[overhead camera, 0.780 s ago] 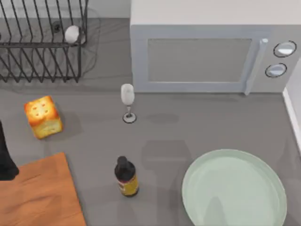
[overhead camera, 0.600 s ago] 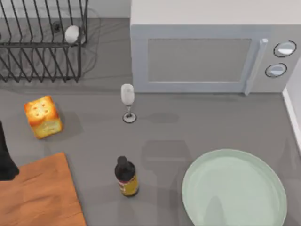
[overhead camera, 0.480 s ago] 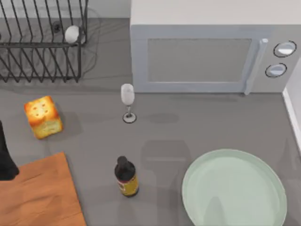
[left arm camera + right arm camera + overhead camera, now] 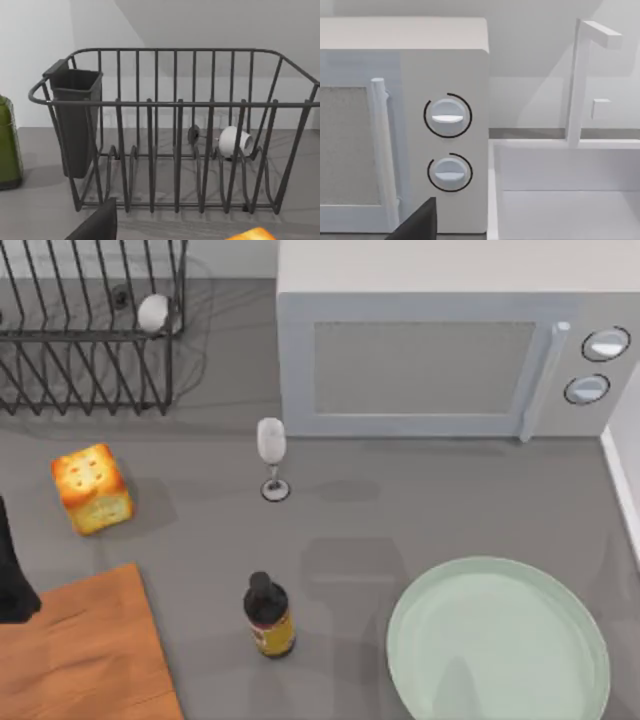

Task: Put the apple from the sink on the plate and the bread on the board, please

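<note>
Left hand [image 4: 12, 580], dark, at the counter's [image 4: 400, 510] left edge at the board's [image 4: 80, 650] far left corner, opening cannot be told; bread [image 4: 92, 488] on the counter just beyond it, apart, short of the dish rack [image 4: 90, 330]; plate [image 4: 498, 640] well right, bare.

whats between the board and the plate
In the top view, a dark bottle stands upright on the counter between the board and the plate; otherwise bare counter.
</note>
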Controlling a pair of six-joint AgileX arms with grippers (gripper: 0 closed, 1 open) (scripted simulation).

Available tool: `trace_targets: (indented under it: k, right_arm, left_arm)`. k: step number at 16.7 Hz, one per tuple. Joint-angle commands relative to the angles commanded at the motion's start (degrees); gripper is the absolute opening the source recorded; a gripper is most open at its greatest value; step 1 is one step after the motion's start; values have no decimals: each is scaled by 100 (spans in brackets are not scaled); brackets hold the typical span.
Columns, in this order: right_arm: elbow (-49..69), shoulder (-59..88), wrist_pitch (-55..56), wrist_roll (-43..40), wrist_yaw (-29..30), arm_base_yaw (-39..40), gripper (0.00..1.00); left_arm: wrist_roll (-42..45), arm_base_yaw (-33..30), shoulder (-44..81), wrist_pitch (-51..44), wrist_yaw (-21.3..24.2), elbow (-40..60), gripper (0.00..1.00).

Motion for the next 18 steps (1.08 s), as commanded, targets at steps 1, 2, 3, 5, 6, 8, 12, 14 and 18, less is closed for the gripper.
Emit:
trace_targets:
  k: [1,2,3,5,6,8,12,14,18]
  right_arm:
    - [0,0,0,0,0,0,100]
    - [0,0,0,0,0,0,100]
    - [0,0,0,0,0,0,100]
    - [0,0,0,0,0,0,100]
    - [0,0,0,0,0,0,100]
    - [0,0,0,0,0,0,100]
    - [51,57,-37,-10,0,-11,100]
    - [309,356,-226,-62,0,-65,100]
    - [1327,1678,-972,-266,1,-281,100]
  left_arm:
    - [0,0,0,0,0,0,100]
    - [0,0,0,0,0,0,100]
    - [0,0,0,0,0,0,100]
    - [0,0,0,0,0,0,100]
    - [0,0,0,0,0,0,100]
    - [0,0,0,0,0,0,100]
    - [0,0,0,0,0,0,100]
    - [0,0,0,0,0,0,100]
    - [0,0,0,0,0,0,100]
